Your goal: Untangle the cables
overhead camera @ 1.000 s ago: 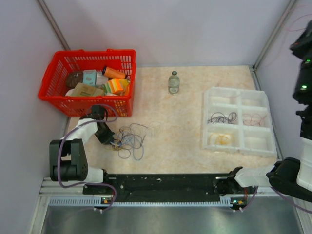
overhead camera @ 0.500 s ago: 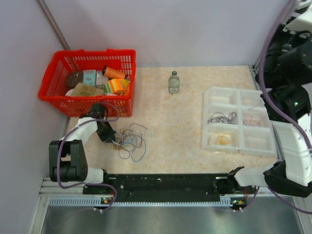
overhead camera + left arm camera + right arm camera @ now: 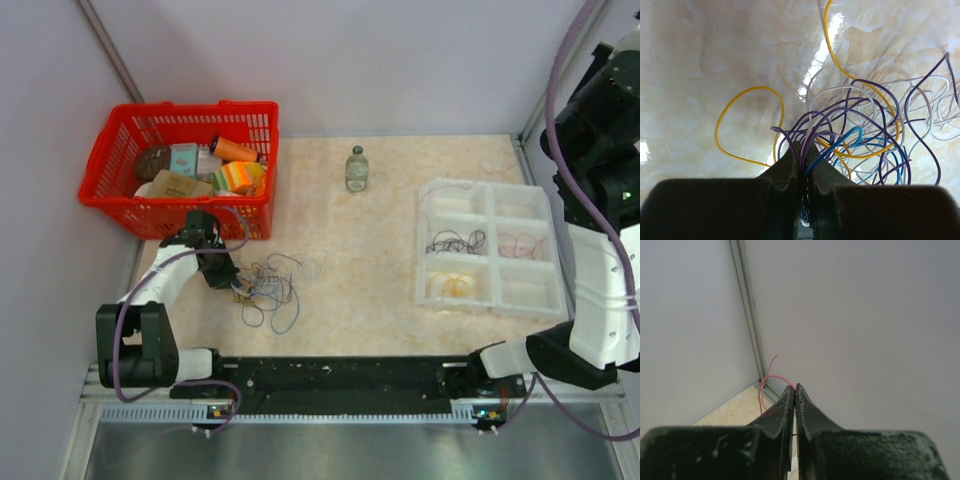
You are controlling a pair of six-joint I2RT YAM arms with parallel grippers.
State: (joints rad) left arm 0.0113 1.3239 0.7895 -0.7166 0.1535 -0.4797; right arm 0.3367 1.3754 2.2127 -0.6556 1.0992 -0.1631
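Right jaws, pinching a red cable, have moved; left jaws still clamp the cables.

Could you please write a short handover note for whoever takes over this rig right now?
Left pincer: shut on purple strands of the thin multicoloured wire tangle on the table.
Right pincer: shut on a thin pink-red wire, raised high at the right.
Done: dark loops, red loops and yellow loops lie in separate compartments of the white plastic tray.
Left to do: separate the tangle's purple, blue, yellow and white strands.
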